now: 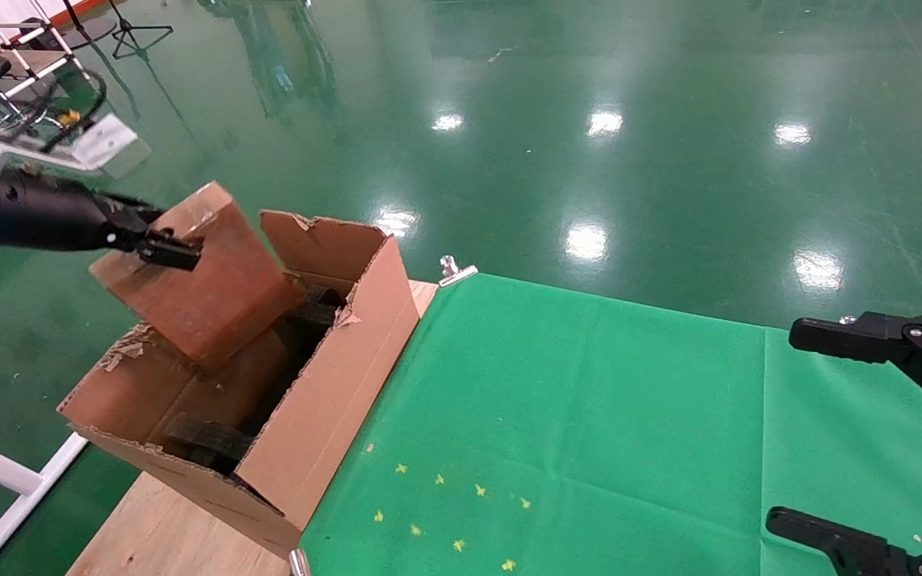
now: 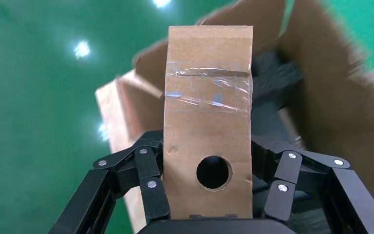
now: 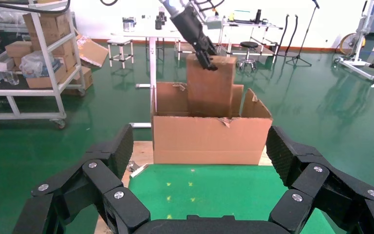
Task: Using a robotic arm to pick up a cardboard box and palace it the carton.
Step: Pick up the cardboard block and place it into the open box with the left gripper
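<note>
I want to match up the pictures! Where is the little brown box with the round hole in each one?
Head view: the small cardboard box is at the left, tilted, held by the left claw above the carton.
Left wrist view: it fills the centre, hole facing the camera.
Right wrist view: far off, top centre, sticking up from the carton.
Shared landmark: the ragged-edged carton.

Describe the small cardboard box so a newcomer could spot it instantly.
Find the green cloth on the table; at its left edge stands the carton, large with ragged flaps. Tilted over its opening, clamped in the left gripper, is the cardboard box: smaller, glossy with clear tape, a round hole in one narrow face.
</note>
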Available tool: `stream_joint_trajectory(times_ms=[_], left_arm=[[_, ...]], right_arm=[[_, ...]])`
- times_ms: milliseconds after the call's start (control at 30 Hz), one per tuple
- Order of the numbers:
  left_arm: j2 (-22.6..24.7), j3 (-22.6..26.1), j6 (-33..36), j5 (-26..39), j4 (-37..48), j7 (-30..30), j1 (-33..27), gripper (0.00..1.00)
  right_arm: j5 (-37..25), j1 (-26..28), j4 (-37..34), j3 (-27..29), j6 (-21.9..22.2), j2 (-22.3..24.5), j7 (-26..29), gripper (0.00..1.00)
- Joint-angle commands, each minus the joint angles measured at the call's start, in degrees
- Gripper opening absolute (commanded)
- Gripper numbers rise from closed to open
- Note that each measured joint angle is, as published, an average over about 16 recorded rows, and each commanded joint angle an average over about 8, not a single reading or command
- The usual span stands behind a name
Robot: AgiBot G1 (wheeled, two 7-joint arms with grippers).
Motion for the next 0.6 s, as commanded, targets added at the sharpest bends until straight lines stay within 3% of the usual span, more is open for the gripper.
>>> stream_joint_trajectory(times_ms=[33,600], left_arm=[[0.71,0.51,-2.01,1.04,2.92,1.01,0.48,0.00],[6.94,3.03,-15.36,6.18,16.67,-7.96,2.82,0.00]], right_arm=[[0.00,0.00,0.00,0.00,0.00,0.00,0.00,1.00],[0.02,0.01,0.00,-0.04,0.02,0.01,-0.02,1.00]])
